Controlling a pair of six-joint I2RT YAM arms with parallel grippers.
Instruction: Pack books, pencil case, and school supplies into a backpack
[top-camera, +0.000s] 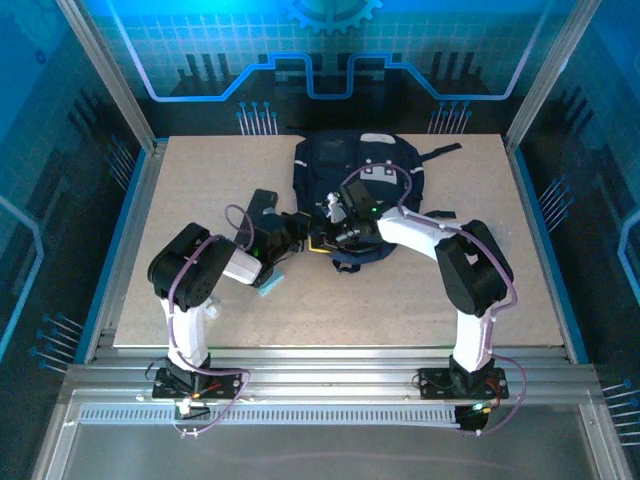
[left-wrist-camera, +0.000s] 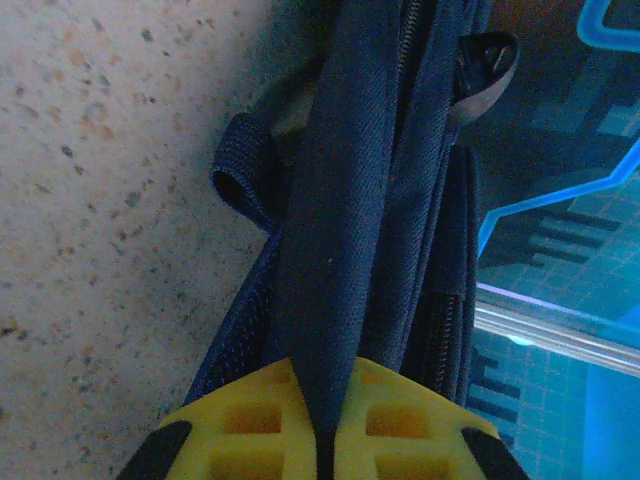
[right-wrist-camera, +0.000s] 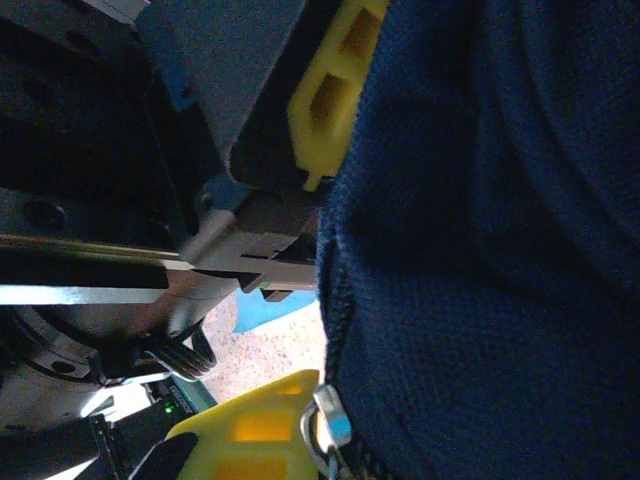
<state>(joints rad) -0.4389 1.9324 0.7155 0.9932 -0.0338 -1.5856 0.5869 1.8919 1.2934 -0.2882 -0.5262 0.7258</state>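
Blue-lit cage with a glowing panel at the back, and a speckled beige tabletop (top-camera: 200, 180) inside it. The backpack (top-camera: 365, 170) lies flat in the middle of the far half, bottom end toward the far edge and its opening end about at the tabletop's centre, where both arms meet.

The left fingers (left-wrist-camera: 250, 425) are clamped on a fold of the navy fabric. On the left wrist cam the cloth runs right up out of the gap between the yellow pads. The right fingers (right-wrist-camera: 260, 425) are closed too, pressed against the bag's rim beside the zipper pull (right-wrist-camera: 325, 425). I honestly can't tell if they've pinched fabric, the pull, or nothing.

My read is that we're at the "hold the mouth open" bit. To do that well I'd lift the left fold up and a touch toward the left edge, slowly, so it doesn't slip out of the pads. The right side should work against it rather than drag the whole bag toward the near edge.

As for contents, I can't see inside the bag from any cam, so no idea what's packed. The light-blue pad (top-camera: 270, 284) is definitely out, lying on the tabletop under the left arm, just short of the bag.
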